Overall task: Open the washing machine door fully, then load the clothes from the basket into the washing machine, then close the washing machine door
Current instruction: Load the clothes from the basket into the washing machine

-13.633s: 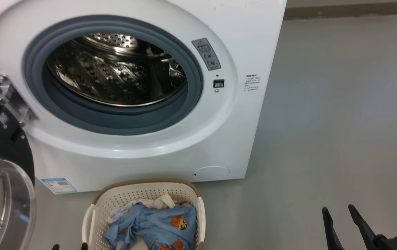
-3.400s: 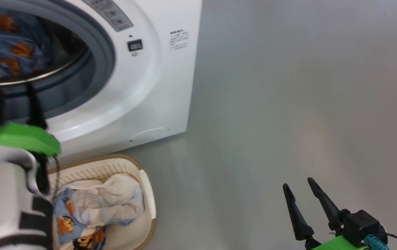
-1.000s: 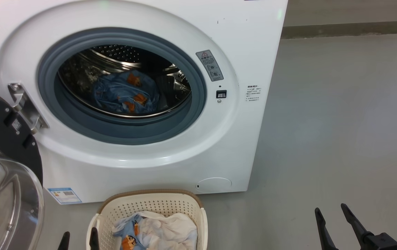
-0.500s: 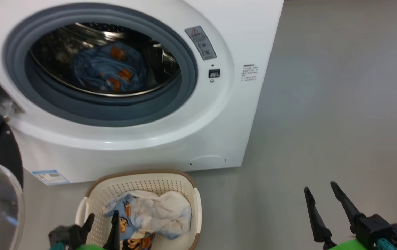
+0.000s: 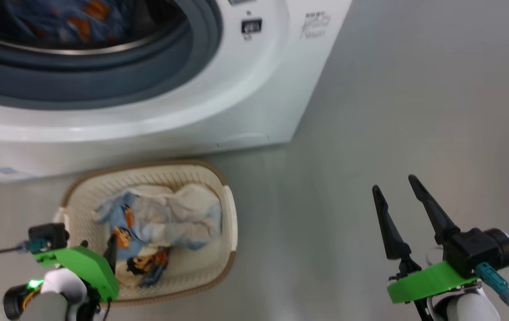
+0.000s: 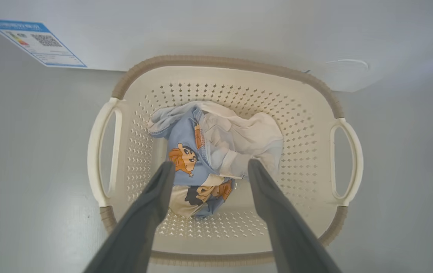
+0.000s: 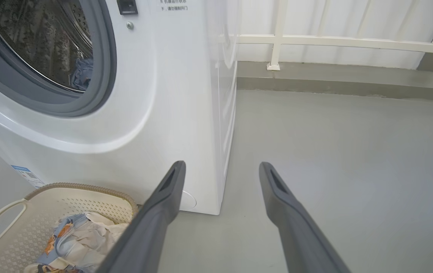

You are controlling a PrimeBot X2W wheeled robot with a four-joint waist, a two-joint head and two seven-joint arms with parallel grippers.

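Note:
The cream basket point(image 5: 232, 223) stands on the floor in front of the white washing machine point(image 5: 236, 89). Light-blue and cream clothes point(image 5: 161, 218) lie in it. My left gripper point(image 6: 211, 165) hangs open well above those clothes point(image 6: 216, 140), pointing down into the basket point(image 6: 315, 151) and touching nothing that I can see. Another blue garment point(image 5: 58, 18) lies inside the drum, also visible in the right wrist view point(image 7: 82, 74). My right gripper point(image 5: 393, 183) is open and empty over the bare floor, right of the basket. The washing machine door is out of view.
Grey floor point(image 5: 415, 89) spreads to the right of the machine. A white railing point(image 7: 315, 40) on a low kerb runs along the back. A blue label point(image 6: 34, 41) is stuck on the machine's lower front, close behind the basket.
The head camera has tilted down, so the whole picture has shifted. My left arm has come forward and its open gripper now hangs over the clothes in the basket.

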